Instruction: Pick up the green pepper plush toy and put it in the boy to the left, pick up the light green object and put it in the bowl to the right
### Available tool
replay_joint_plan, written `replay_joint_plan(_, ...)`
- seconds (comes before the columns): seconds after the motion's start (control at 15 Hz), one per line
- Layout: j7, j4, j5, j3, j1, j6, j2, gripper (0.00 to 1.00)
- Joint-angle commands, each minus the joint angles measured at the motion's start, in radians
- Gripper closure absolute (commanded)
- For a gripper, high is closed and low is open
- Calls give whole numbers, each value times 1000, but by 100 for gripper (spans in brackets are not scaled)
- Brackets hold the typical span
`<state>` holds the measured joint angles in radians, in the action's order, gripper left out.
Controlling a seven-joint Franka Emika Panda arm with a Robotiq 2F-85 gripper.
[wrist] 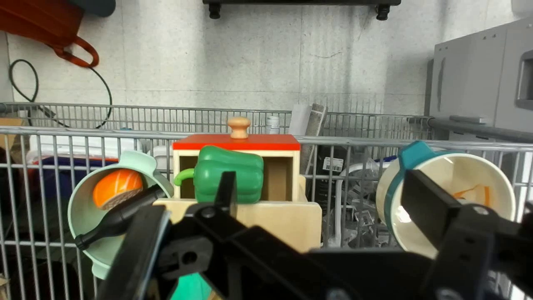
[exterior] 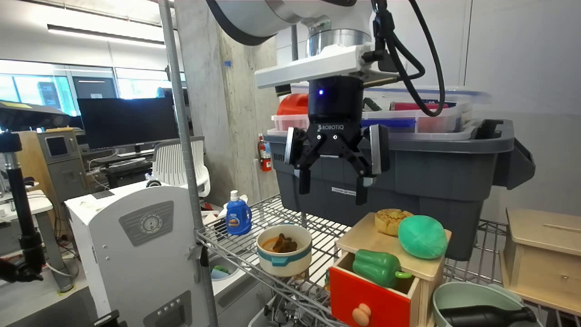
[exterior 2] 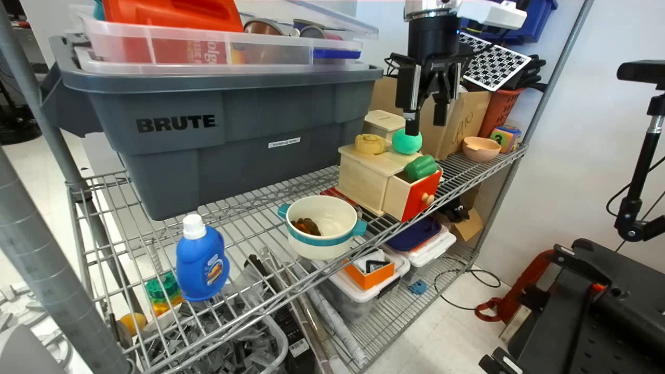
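Wire shelf [wrist: 125, 134]: bowls, three — white bowl [exterior 2: 337, 219], grey-green bowl [wrist: 83, 204], peach bowl [exterior 2: 480, 152]. One each: green pepper plush toy [wrist: 229, 173], light green object [exterior: 422, 237], yellow object [exterior: 391, 221], blue jug [exterior 2: 201, 265], black bottle [wrist: 120, 217], red-fronted drawer [exterior: 383, 299].

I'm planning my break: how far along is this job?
Done: neither placement; the green pepper rests in the open drawer, the light green object on the drawer's wooden box. Held: nothing; the hand hangs open. Remaining: pepper, likely into the cream bowl; light green object into the green bowl.

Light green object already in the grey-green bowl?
No: in an exterior view the light green object sits on top of the wooden drawer box, outside the grey-green bowl.
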<state>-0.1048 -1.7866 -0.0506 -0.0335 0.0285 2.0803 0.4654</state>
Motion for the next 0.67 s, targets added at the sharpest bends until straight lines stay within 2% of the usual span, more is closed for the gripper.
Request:
replay_joint_plan(0.0, -5, -45, -11, -3, 14, 14, -36, 0)
replay_joint_plan(0.6, 4, -23, -11, -10, 18, 2, -28, 0)
